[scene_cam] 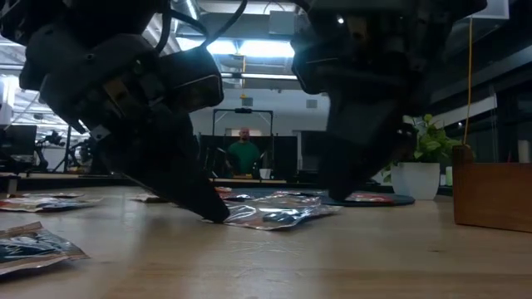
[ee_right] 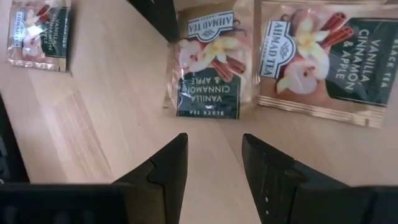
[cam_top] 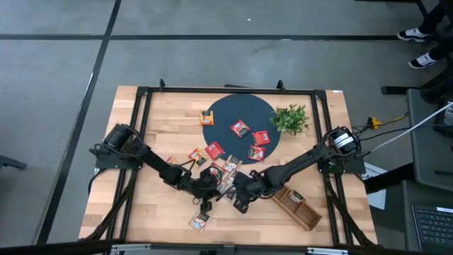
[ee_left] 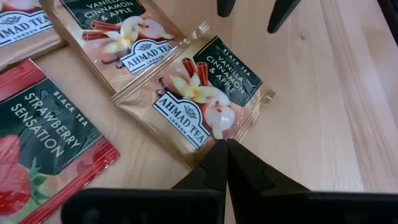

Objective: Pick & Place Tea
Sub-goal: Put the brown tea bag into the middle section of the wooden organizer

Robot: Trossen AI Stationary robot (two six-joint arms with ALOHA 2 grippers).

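High view: left gripper (cam_top: 206,205) and right gripper (cam_top: 239,203) low at the worktop's (cam_top: 156,212) front centre among scattered tea packets (cam_top: 214,150); wooden tray (cam_top: 297,207) beside the right arm, contents unclear.

Left wrist view: fingers clenched, tips touching the edge of a vanilla-cinnamon packet (ee_left: 199,93).

Right wrist view: fingers spread, holding nothing, just short of that packet (ee_right: 210,65).

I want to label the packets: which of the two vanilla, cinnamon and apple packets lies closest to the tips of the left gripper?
The tilted packet whose corner meets the shut left gripper. The other vanilla packet lies farther off, beyond it.
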